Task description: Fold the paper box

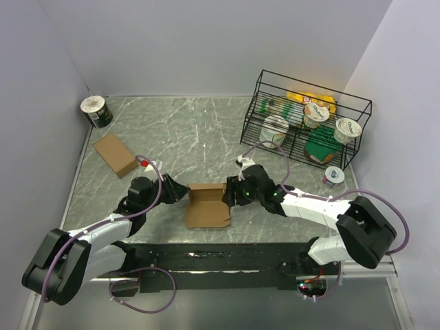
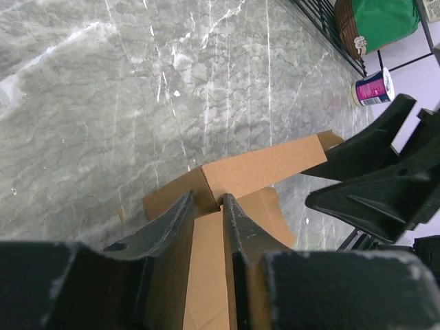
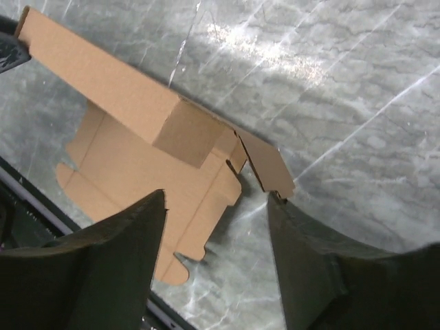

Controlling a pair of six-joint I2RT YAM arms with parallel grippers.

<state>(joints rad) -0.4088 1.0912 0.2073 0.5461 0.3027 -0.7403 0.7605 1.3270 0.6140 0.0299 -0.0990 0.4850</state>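
The brown paper box (image 1: 206,207) lies open in the middle of the table, its back wall (image 1: 207,190) folded up. In the left wrist view the raised wall (image 2: 265,167) meets a side tab at a corner just ahead of my left gripper (image 2: 206,199). Its jaws stand a narrow gap apart, with the base panel showing between them. My left gripper (image 1: 182,193) sits at the box's left edge. My right gripper (image 1: 229,192) is at the right edge, partly open. In the right wrist view my right gripper (image 3: 216,196) has one fingertip (image 3: 276,201) touching the loose right end flap (image 3: 267,165).
A closed cardboard box (image 1: 115,154) lies at the left. A lidded tub (image 1: 96,111) stands in the far left corner. A black wire rack (image 1: 256,103) with yogurt cups and packets stands at the right, with a small cup (image 1: 333,176) in front of it.
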